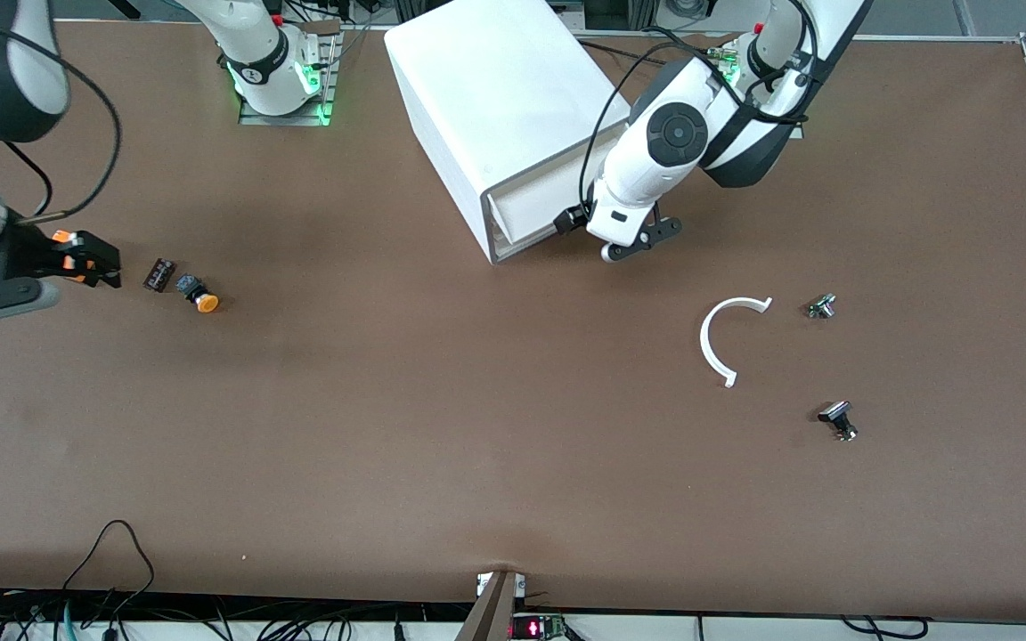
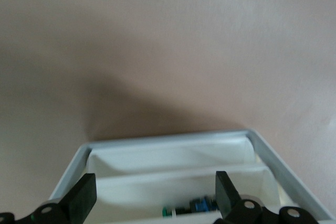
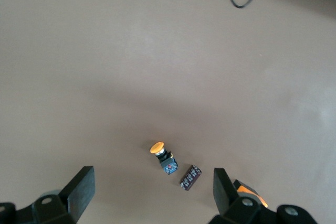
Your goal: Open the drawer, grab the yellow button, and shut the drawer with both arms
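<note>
Judging by the layout, the take step looks finished and closing comes next: the cabinet (image 1: 495, 116) has its top drawer (image 1: 526, 209) partly out, with the left end effector (image 1: 633, 245) just at its open front, fingers spread and holding nothing. The left wrist view shows the drawer's (image 2: 173, 153) white dividers under those fingers, a small blue-and-black part (image 2: 197, 205) lying in one compartment. Closing calls for a flat push on the front edge, square to the cabinet, and bare table (image 1: 477, 427) ahead of that end effector leaves room to line up. Right end effector (image 1: 90, 263) hangs spread over the right arm's end of the table, the button (image 1: 199, 296) resting on its side just ahead of it, beside a small dark part (image 1: 159, 274). Well clear of the left end effector lie a white C-shaped ring (image 1: 716, 343) and two small black-and-silver parts (image 1: 838, 418).
</note>
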`<state>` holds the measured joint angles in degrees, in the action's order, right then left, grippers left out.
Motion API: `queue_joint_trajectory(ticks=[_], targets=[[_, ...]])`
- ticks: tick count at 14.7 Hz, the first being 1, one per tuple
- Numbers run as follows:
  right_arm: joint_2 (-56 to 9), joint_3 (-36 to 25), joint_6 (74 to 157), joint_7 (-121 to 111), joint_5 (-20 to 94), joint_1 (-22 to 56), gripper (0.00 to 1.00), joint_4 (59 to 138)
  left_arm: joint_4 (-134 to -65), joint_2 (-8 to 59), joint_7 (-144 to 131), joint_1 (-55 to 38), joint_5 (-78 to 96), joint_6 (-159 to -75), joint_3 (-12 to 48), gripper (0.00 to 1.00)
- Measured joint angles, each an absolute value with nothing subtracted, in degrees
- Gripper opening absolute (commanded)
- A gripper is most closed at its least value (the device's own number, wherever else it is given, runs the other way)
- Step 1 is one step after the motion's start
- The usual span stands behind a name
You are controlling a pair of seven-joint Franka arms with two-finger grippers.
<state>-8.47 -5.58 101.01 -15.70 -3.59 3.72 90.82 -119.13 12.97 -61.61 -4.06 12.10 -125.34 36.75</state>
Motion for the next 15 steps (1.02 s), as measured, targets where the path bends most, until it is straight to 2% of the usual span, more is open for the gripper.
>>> queue_joint_trajectory(ticks=[4, 9, 15], targets=[[-6.01, -5.98, 99.13, -16.14, -3.04, -0.51, 1.00, 90.74, -120.22, 11.72, -63.56, -4.12, 14.01, -124.92, 39.47, 1.00], [-5.90, -5.70, 98.78, -21.12, -3.02, -0.58, 1.00, 90.75, -122.08, 10.25, -63.94, -4.12, 17.49, -124.92, 41.92, 1.00], [-5.93, -5.38, 95.09, -24.48, -3.01, -0.55, 1.00, 90.75, -122.75, 9.68, -63.34, -2.73, 17.96, -124.91, 41.92, 1.00]])
